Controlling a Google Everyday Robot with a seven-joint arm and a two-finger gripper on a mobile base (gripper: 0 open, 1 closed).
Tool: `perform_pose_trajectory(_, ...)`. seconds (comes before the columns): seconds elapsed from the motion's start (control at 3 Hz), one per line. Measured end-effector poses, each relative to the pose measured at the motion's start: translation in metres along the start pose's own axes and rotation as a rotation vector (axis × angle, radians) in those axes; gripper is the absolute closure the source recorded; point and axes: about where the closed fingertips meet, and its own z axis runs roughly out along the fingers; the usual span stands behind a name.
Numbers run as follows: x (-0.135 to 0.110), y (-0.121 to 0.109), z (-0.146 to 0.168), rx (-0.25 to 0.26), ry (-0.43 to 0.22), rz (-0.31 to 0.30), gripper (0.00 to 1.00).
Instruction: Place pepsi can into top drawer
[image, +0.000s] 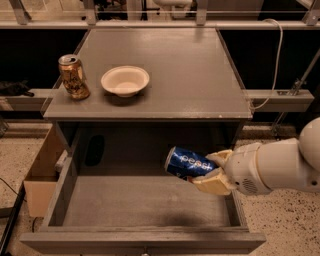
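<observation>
Cream end effector (206, 170) holds blue pepsi can (186, 162) (white lettering) over grey drawer (145, 202).
</observation>
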Motion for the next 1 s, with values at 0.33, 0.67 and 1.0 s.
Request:
perform_pose_trajectory(0.33, -0.009, 0.001, 0.043, -0.036, -0.005, 0.013, 1.00)
perform_pose_trajectory(0.67, -0.018, 0.000, 0.071, -0.058, -0.015, 0.015, 1.00)
perform_pose_trajectory(1.0, -0.005, -0.001, 0.102, -0.071, -0.002, 0.039, 1.00)
